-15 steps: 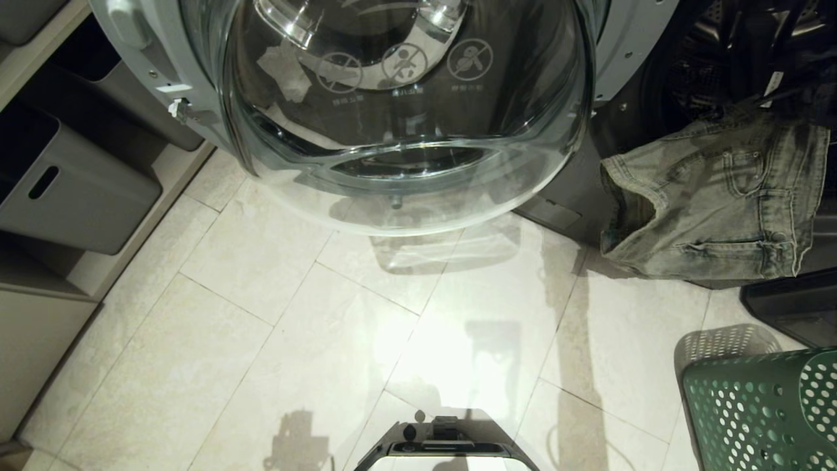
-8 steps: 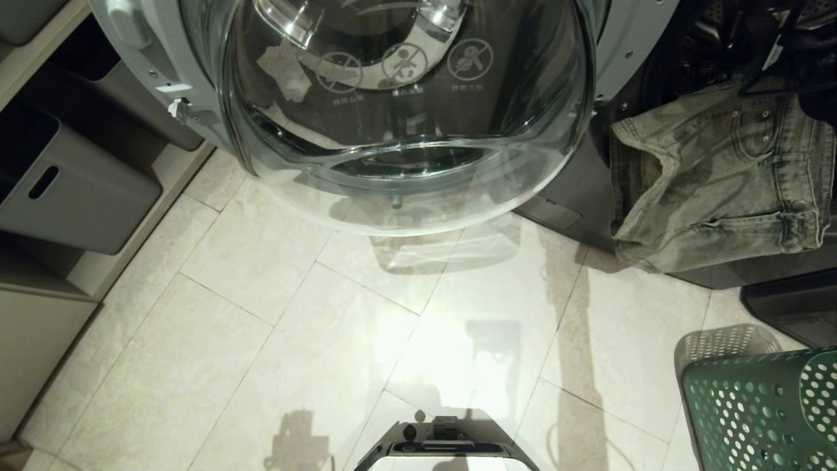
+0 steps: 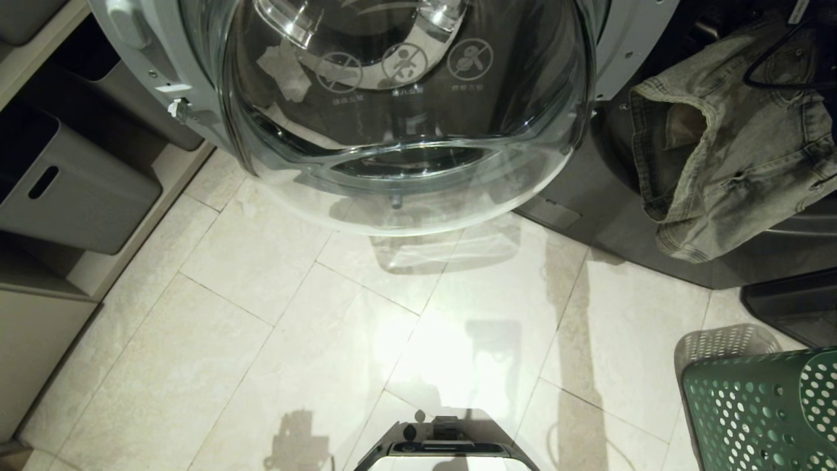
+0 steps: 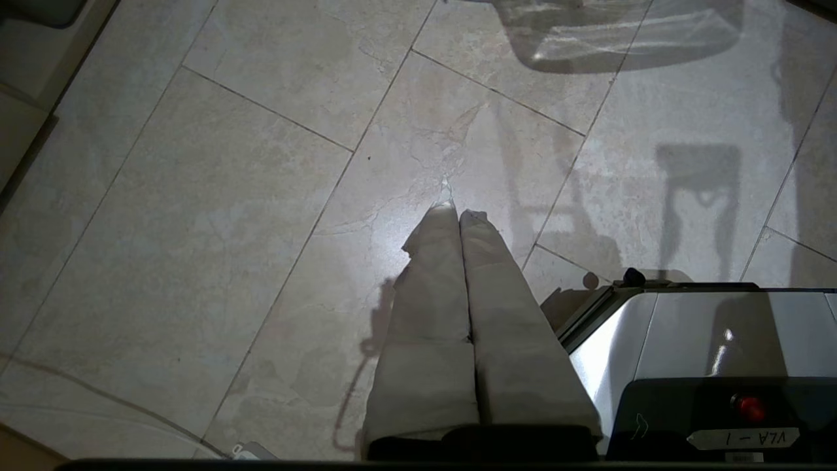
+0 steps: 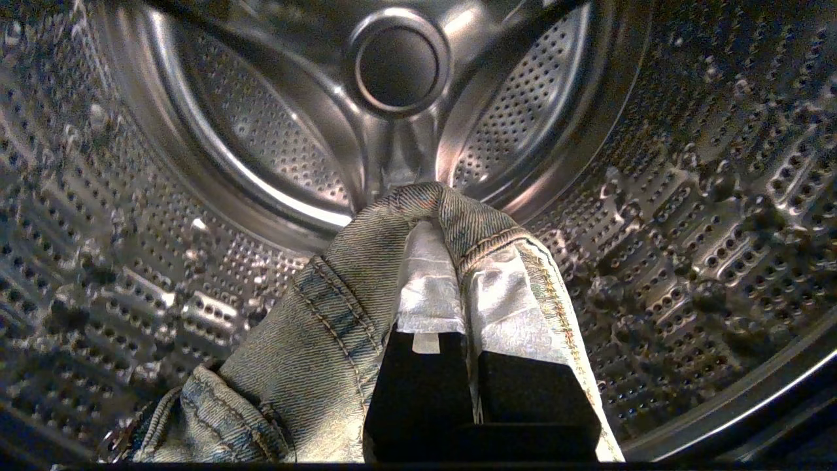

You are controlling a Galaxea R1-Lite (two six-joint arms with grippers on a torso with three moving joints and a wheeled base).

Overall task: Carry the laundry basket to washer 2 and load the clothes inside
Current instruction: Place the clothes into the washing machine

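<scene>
Jeans [image 5: 314,340] pinched tight in right claw [image 5: 465,288] inside drum [image 5: 686,196], visible from head and right wrist.

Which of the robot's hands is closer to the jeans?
Right. The right gripper is clamped on the jeans, carrying them into the washer drum. The left gripper hangs shut over bare floor, away from them.
</scene>
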